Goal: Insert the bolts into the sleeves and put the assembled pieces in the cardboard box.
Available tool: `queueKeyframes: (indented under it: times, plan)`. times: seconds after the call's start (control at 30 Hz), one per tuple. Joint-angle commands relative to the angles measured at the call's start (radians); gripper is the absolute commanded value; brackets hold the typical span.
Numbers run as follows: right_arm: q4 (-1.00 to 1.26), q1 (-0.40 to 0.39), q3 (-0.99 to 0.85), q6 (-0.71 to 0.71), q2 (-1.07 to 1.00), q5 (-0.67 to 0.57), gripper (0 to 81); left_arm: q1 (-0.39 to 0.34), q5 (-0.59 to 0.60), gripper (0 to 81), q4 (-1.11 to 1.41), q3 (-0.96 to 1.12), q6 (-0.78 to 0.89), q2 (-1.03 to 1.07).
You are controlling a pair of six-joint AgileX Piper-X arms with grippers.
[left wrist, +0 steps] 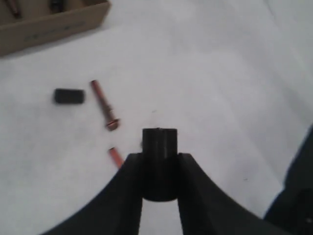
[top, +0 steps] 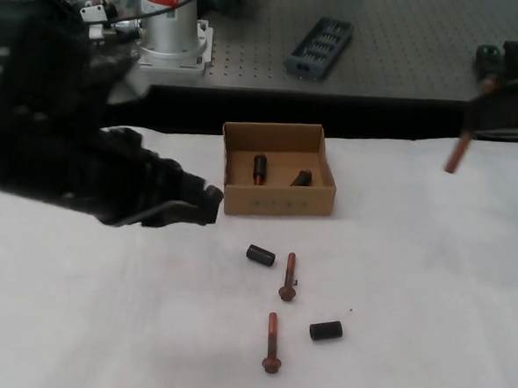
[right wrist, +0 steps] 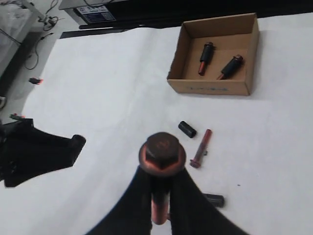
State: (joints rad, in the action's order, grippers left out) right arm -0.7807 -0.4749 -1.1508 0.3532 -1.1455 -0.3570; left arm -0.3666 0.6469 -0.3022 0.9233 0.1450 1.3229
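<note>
Left tool [left wrist: 159, 169] is clamped on a short black cylindrical sleeve [left wrist: 159, 142], held clear of the white-covered table [left wrist: 220, 73]. In the high view that arm fills the left of the frame, its tip near the box's lower left corner. Right tool [right wrist: 161, 188] is closed around a copper-coloured hex-head bolt [right wrist: 162, 152]. In the high view the bolt hangs tilted at upper right, well apart from the held sleeve. This pair looks picked up but not yet mated.

Open brown cardboard box [top: 276, 199] sits upper centre of the high view. Inside is one assembled piece [right wrist: 206, 52], with a second assembled piece [right wrist: 231, 65] near it, not touching.

Loose on the table below the box:
- a loose black sleeve [top: 260, 255] just beside a loose copper bolt [top: 288, 275]
- lower in the frame, a second loose bolt [top: 271, 342] near a second loose sleeve [top: 325, 331]

Progress, as I judge it: two sets done and boxed, one set in the tools, two sets untouched. What's left is to bring the tools together, push the bolt into the sleeve and drop it in the box, then repeat for the two loose pairs.
</note>
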Motion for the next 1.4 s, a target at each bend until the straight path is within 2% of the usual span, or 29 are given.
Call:
queueKeyframes:
  times: [0.0,0.1,0.27,0.5,0.73,1.37]
  plan:
    - [0.056,-0.030,-0.002,0.016,-0.014,-0.046,2.9,0.003,0.220,0.7,0.135,-0.103,-0.018,-0.144]
    - [0.117,-0.096,-0.002,0.035,-0.047,-0.081,2.9,0.003,0.311,0.7,0.184,-0.172,-0.005,-0.243]
    - [0.231,-0.194,-0.002,0.091,-0.078,-0.087,2.9,0.003,0.347,0.7,0.185,-0.225,0.013,-0.339]
    - [0.327,-0.268,-0.002,0.171,-0.084,-0.087,2.9,0.003,0.353,0.7,0.216,-0.233,0.055,-0.384]
    - [0.326,-0.308,-0.002,0.187,-0.084,-0.087,2.9,0.003,0.353,0.7,0.276,-0.233,0.091,-0.384]
    - [0.331,-0.354,-0.002,0.222,-0.084,-0.104,2.9,0.003,0.323,0.7,0.283,-0.233,0.094,-0.384]
